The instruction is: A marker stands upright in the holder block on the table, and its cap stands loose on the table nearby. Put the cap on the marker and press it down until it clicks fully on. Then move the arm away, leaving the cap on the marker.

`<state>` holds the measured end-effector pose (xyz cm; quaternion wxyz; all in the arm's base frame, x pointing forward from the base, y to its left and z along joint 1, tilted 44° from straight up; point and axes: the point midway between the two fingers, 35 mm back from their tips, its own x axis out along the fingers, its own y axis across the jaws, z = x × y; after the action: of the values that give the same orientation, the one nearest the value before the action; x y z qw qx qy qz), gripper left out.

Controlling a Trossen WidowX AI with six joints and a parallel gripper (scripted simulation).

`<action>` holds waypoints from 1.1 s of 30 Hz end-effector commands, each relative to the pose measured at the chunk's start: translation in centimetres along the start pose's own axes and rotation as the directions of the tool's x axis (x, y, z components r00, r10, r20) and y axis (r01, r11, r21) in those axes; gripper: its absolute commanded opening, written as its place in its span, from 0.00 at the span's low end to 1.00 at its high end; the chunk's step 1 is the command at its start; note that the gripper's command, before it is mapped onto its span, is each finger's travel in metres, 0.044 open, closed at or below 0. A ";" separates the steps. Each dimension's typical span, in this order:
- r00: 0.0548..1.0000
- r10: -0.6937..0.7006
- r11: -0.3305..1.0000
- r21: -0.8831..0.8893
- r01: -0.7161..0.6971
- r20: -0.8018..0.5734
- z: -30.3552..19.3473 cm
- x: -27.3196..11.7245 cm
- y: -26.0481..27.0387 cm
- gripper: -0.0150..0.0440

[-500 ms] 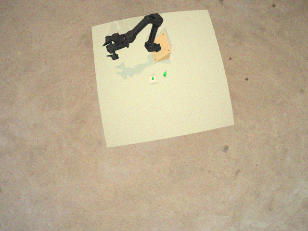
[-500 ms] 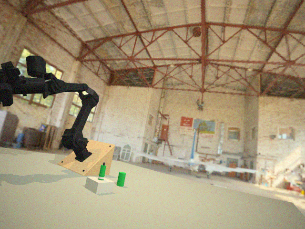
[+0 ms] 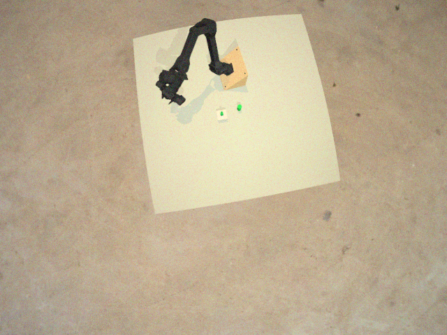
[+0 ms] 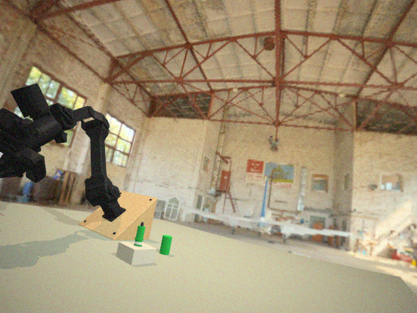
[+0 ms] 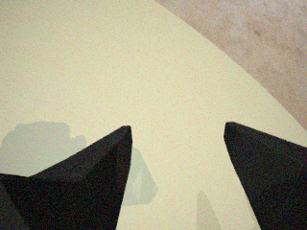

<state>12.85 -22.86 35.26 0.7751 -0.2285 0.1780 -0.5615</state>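
"Green cap (image 3: 239, 107) (image 4: 165, 244), where?"

"Upright on the table (image 3: 274, 144) (image 4: 235, 279) (image 5: 144, 62), well inside its edges, near the holder block (image 3: 218, 118) (image 4: 126, 253). Open room between."

"Count?"

"One cap, one block, one upright marker (image 3: 221, 114) (image 4: 140, 233), one gripper (image 3: 166, 96) (image 4: 20, 165) (image 5: 178, 132): fingers parted, empty."

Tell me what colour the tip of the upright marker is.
The marker tip looks near-black, with a slight purple tint; it shows best in the exterior view.
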 end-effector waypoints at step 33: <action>0.688 0.279 -0.408 -0.731 -0.547 -0.670 -12.4 -25.1 33.7 0.66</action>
<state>25.82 6.83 7.08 0.4894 -0.5483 0.6702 0.1035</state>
